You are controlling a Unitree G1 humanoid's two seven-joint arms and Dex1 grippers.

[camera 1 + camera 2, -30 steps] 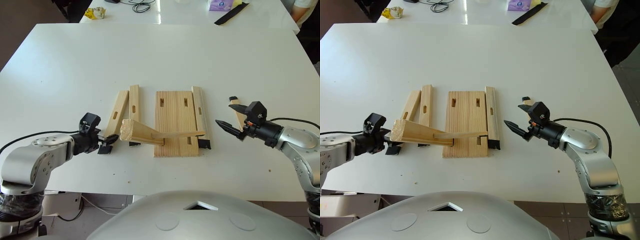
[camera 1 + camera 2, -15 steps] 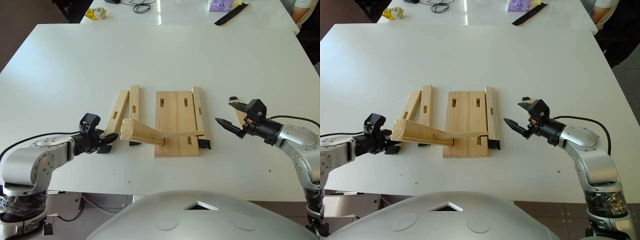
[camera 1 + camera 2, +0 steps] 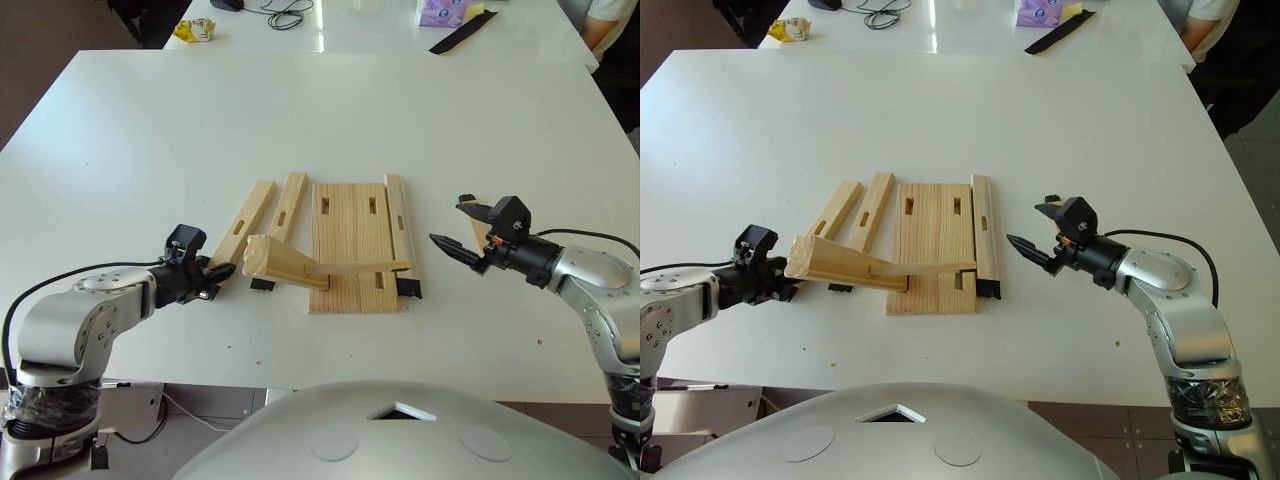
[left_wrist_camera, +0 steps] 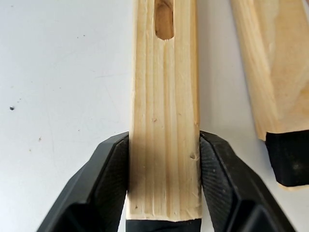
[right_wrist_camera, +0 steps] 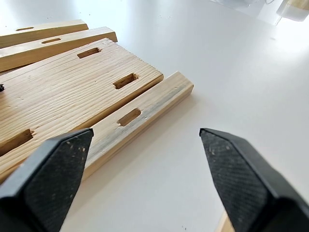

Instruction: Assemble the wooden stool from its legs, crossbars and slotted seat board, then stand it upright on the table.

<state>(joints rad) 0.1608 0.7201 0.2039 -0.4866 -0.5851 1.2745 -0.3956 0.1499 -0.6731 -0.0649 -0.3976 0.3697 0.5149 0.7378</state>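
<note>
The slotted seat board (image 3: 350, 245) lies flat mid-table with one slotted leg (image 3: 400, 230) along its right side. A thick leg with a thin crossbar (image 3: 360, 267) in it stands up from the board's near left slot. Two more slotted legs lie left of the board, slanted. My left gripper (image 3: 210, 280) is shut on the near end of the outer leg (image 4: 164, 96), its fingers (image 4: 108, 183) on either side. My right gripper (image 3: 447, 222) hovers open to the right of the board, nothing between its fingertips (image 5: 58, 164). A small wooden piece (image 3: 480, 232) lies behind it.
The white table (image 3: 320, 120) stretches bare beyond the parts. A second table at the back carries cables (image 3: 285, 12), a yellow packet (image 3: 192, 28), a purple box (image 3: 440, 10) and a black strap (image 3: 462, 28). The near table edge runs just below both arms.
My left gripper closed on the outer leg's near end. Both left legs swung, their far ends now leaning right toward the board. The right gripper barely moved.
</note>
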